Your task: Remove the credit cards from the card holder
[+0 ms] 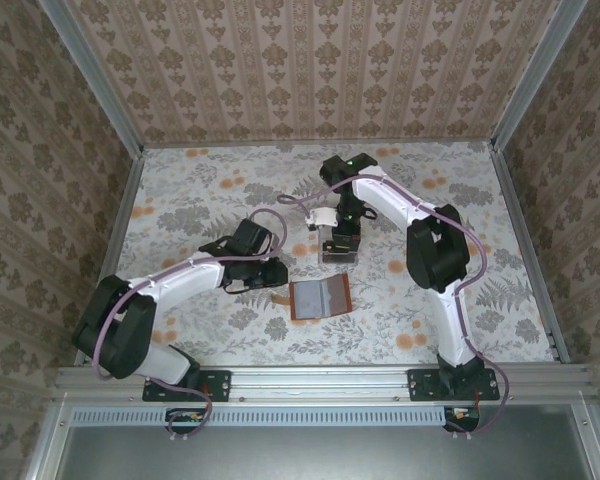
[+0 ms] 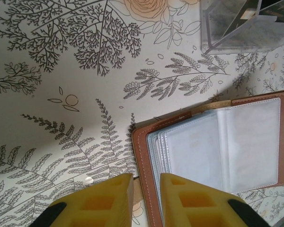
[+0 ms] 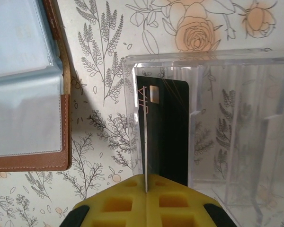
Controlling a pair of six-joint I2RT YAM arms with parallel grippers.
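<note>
Two arms of mine reach over the floral table [image 1: 180, 200]. The card holder [image 1: 320, 298] lies open and flat on it, brown leather down and grey-blue slots up. That's my landmark. A clear tray [image 1: 338, 250] sits just beyond the holder, close to it but not touching. A dark credit card [image 3: 165, 137] stands on edge inside the tray, in the compartment on the side nearest the holder. My right pincer [image 3: 146, 187] is above the tray, just beyond the holder, pressed together on that card's near edge. My left pincer [image 2: 146, 184] is at the holder's left edge, slightly spread, with the brown rim showing in the gap. Can't tell if it touches the leather.
</note>
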